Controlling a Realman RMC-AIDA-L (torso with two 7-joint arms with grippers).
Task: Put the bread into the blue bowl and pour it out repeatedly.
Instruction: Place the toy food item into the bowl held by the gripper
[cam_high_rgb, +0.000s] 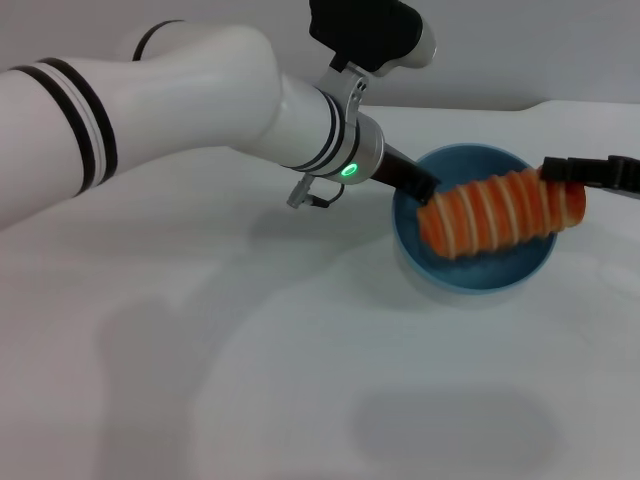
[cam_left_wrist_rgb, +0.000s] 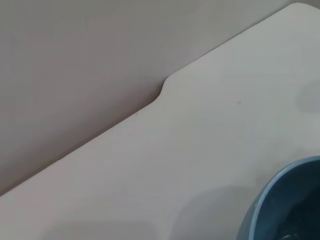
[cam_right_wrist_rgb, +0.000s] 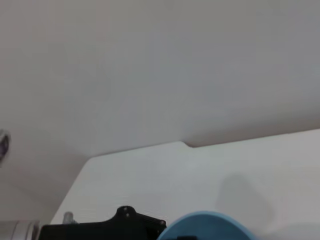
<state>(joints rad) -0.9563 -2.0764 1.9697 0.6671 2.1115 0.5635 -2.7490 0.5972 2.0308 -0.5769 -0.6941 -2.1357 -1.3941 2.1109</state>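
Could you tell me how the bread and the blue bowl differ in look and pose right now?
The bread is a long oval loaf, orange-brown with pale cross stripes; the blue bowl is round, plain and glossy light blue. The bread lies tilted across the bowl's opening, its far end at the right tool, while the bowl sits on the white table with the left tool at its rim. Both are met by one tool.
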